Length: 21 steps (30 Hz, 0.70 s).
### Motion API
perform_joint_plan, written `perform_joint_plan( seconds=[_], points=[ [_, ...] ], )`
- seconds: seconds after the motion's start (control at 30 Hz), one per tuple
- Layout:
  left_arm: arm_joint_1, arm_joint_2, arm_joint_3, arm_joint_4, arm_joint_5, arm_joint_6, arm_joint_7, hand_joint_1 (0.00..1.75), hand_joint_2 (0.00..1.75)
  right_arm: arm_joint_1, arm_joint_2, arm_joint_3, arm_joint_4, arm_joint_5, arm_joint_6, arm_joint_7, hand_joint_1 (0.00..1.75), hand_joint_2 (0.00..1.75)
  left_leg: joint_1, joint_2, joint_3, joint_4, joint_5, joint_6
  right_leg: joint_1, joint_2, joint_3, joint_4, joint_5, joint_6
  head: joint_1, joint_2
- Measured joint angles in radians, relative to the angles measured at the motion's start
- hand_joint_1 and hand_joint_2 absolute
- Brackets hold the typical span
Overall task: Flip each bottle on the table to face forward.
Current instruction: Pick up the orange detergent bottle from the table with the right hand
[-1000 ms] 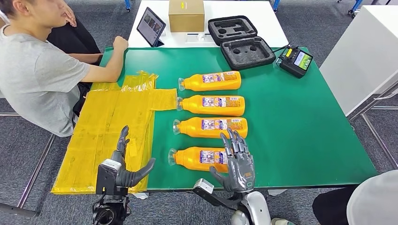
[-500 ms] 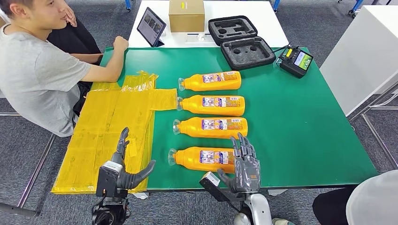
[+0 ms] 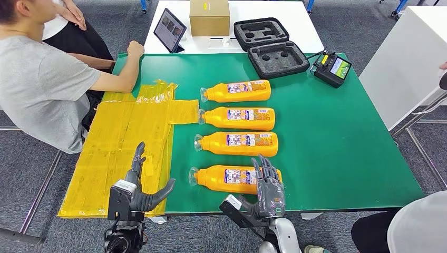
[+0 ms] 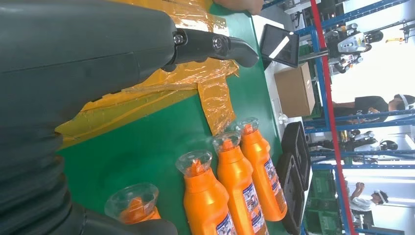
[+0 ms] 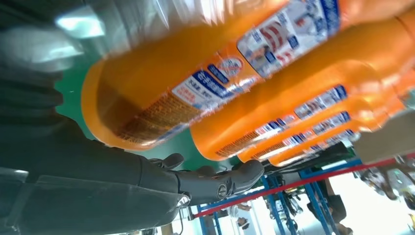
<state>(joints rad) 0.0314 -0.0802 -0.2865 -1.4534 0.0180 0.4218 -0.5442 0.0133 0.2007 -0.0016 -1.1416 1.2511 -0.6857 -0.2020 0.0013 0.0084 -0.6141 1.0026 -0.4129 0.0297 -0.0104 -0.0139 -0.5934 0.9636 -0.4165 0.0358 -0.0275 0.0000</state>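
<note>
Several orange bottles lie on their sides in a column on the green table (image 3: 337, 142), clear caps to the left and labels up. The nearest bottle (image 3: 224, 178) lies by the front edge; behind it come the second bottle (image 3: 237, 143), the third (image 3: 238, 118) and the farthest (image 3: 237, 91). My right hand (image 3: 268, 188) is at the base end of the nearest bottle (image 5: 195, 83), fingers spread and holding nothing. My left hand (image 3: 138, 188) hovers open over the front left corner, left of the bottle caps (image 4: 195, 161).
Crumpled yellow plastic sheet (image 3: 124, 139) covers the table's left part. A person (image 3: 42, 84) sits at the left with a fist on the table. At the back stand a tablet (image 3: 169, 29), a cardboard box (image 3: 209, 17), an open black foam case (image 3: 270, 46) and a controller (image 3: 332, 67).
My right hand has come down and sits lower beside the nearest bottle's base end. The left hand and the bottles have not moved. The person's head has turned away.
</note>
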Motion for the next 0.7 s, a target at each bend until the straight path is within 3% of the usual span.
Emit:
perform_joint_plan(
  seconds=[0.2, 0.7],
  points=[
    [-0.001, -0.008, 0.001, 0.000, 0.022, 0.002, -0.001, 0.00, 1.75, -0.011, -0.020, 0.023, 0.020, 0.054, 0.016, 0.066, 0.00, 1.75, 0.000, 0.000, 0.000, 0.000, 0.000, 0.000, 0.000, 0.000, 0.000, 0.000, 0.000, 0.000, 0.000, 0.000],
    [-0.001, -0.013, 0.003, 0.000, 0.037, 0.013, -0.015, 0.00, 1.75, -0.030, -0.045, 0.033, 0.044, 0.113, 0.031, 0.110, 0.00, 1.75, 0.000, 0.000, 0.000, 0.000, 0.000, 0.000, 0.000, 0.000, 0.000, 0.000, 0.000, 0.000, 0.000, 0.000]
  ],
)
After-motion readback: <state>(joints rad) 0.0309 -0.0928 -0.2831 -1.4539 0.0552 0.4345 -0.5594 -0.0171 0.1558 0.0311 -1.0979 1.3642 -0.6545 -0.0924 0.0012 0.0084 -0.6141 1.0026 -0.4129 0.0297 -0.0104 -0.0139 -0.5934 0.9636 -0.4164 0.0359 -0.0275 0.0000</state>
